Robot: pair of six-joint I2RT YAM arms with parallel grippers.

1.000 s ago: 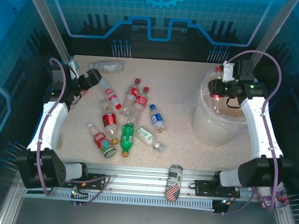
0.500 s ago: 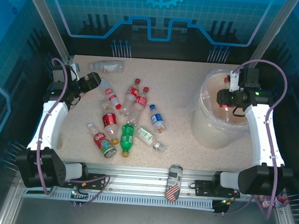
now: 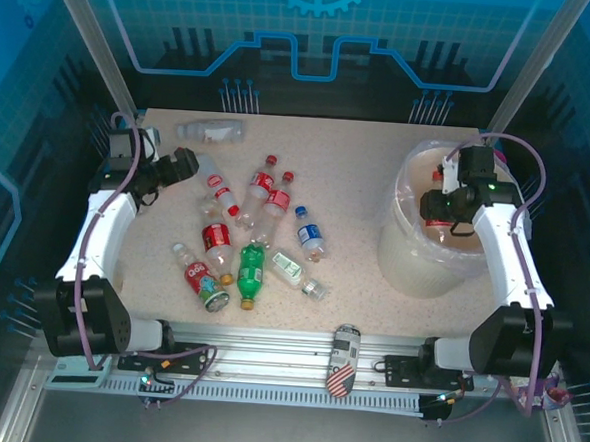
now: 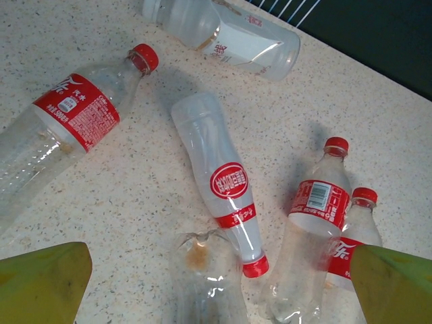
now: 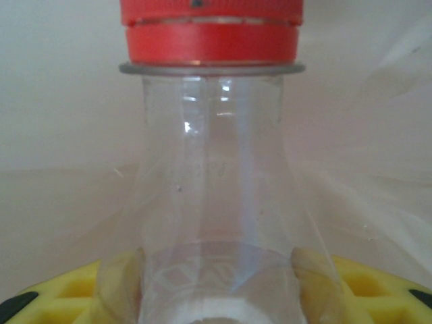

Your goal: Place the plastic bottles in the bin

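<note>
Twelve bottles (image 3: 250, 273), one bin (image 3: 405, 260), one can (image 3: 343, 361)

Left gripper (image 3: 184, 162) hangs spread wide; right gripper (image 3: 438, 207), arm bent inward, clamps a red-capped bottle (image 5: 214, 196).

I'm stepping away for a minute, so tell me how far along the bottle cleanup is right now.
Done: unclear, I can't make out anything already inside the bin. In hand: the right gripper grips a red-capped clear bottle over the bin's opening, not yet released. To do: roughly ten bottles lie on the table, among them the green bottle; the left gripper hovers open above them.
</note>
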